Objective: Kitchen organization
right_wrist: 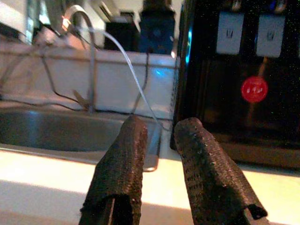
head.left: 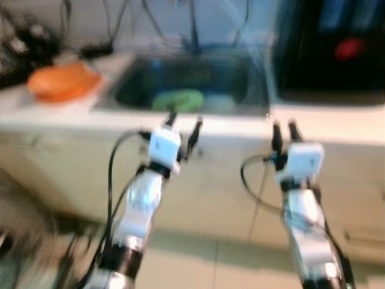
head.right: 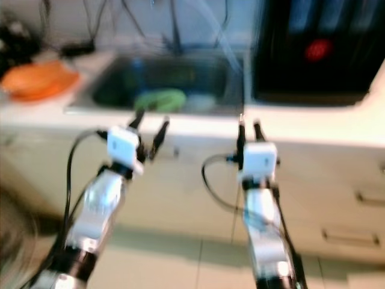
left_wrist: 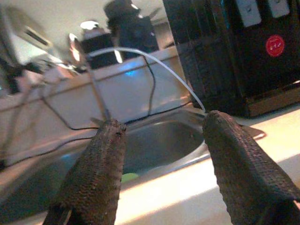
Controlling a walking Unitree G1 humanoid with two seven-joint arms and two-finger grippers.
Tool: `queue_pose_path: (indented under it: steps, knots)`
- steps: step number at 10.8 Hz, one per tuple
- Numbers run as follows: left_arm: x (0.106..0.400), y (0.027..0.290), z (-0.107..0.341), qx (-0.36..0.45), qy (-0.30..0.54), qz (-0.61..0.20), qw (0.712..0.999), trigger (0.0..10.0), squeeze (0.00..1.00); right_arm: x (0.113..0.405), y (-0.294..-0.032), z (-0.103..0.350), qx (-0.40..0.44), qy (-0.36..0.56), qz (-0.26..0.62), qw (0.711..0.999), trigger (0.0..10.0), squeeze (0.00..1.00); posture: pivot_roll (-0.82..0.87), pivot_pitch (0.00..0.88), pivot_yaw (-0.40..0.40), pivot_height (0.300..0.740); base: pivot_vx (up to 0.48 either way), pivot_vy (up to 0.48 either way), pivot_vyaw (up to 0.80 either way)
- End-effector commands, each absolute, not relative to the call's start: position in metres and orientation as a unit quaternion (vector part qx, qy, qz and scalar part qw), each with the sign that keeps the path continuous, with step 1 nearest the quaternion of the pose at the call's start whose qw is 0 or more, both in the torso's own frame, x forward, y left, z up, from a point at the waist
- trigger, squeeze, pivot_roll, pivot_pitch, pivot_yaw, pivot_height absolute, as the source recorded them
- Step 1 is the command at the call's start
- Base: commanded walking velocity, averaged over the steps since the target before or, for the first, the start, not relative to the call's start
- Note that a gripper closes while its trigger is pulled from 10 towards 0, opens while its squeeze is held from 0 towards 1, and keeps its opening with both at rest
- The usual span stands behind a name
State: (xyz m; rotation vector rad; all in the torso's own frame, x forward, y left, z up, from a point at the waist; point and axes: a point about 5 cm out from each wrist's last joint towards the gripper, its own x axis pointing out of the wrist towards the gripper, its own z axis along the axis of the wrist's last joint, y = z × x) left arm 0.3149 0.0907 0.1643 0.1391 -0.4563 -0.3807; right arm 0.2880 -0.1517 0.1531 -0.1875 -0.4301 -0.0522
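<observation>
Facing the sink (head.left: 240, 90), both tools parted and empty: left tool (head.left: 183, 127), right tool (head.left: 286, 133).

- I see a steel sink (head.left: 234, 84) sunk into the pale surface (head.left: 337, 123), with something green (head.left: 178, 99) lying in its basin; blur hides what it is.
- An orange dish-like thing (head.left: 62, 81) sits on the surface, left of the sink.

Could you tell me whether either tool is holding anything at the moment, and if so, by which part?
Nothing is held. The left tool and the right tool are both open with nothing between their fingers, raised before the sink.
</observation>
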Motion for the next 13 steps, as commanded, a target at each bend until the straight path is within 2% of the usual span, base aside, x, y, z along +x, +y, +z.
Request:
queue_pose_path:
  steps: [1,2,4,5,6,8,9,11,13]
  knots:
    - [0.315,0.095,0.163,0.066,-0.221,-0.180,0.956,10.0,0.00,0.289,-0.149,0.153,-0.095,-0.211,-0.021,0.973,10.0,0.00,0.01,0.059,0.128,0.740,0.000,0.000,0.00]
    - [0.316,0.095,0.162,0.067,-0.216,-0.179,0.957,10.0,0.00,0.290,-0.149,0.153,-0.095,-0.210,-0.020,0.973,10.0,0.00,0.01,0.059,0.128,0.740,0.000,0.000,0.00]
    - [0.324,0.105,0.127,-0.001,-0.105,-0.171,0.980,10.0,0.00,0.294,-0.160,0.132,-0.070,-0.155,-0.034,0.985,10.0,0.00,0.01,0.055,0.125,0.740,0.000,0.000,0.00]
    - [0.323,0.110,0.118,-0.013,-0.085,-0.166,0.982,10.0,0.00,0.294,-0.165,0.124,-0.060,-0.133,-0.038,0.988,10.0,0.00,0.01,0.055,0.124,0.740,0.000,0.000,0.00]
    - [0.319,0.121,0.089,0.004,-0.023,-0.157,0.987,10.0,0.00,0.292,-0.176,0.094,-0.028,-0.068,-0.042,0.996,10.0,0.00,0.01,0.057,0.122,0.740,0.000,0.000,0.00]
    - [0.298,0.130,0.028,0.030,0.124,-0.179,0.975,10.0,0.00,0.281,-0.187,0.042,-0.004,0.050,-0.038,0.998,10.0,0.00,0.01,0.055,0.119,0.740,0.000,0.000,0.00]
    - [0.273,0.141,-0.012,0.042,0.231,-0.163,0.958,10.0,0.00,0.261,-0.194,-0.001,-0.001,0.157,-0.041,0.987,10.0,0.00,0.00,0.050,0.118,0.740,0.000,0.000,0.00]
    - [0.242,0.152,-0.043,0.043,0.309,-0.144,0.939,10.0,0.00,0.219,-0.194,-0.051,0.005,0.304,-0.018,0.953,10.0,0.00,0.00,0.049,0.113,0.740,0.000,0.000,0.00]
    - [0.221,0.162,-0.060,0.042,0.362,-0.113,0.925,10.0,0.00,0.188,-0.197,-0.074,-0.005,0.383,-0.024,0.924,10.0,0.00,0.01,0.048,0.111,0.740,0.000,0.000,0.00]
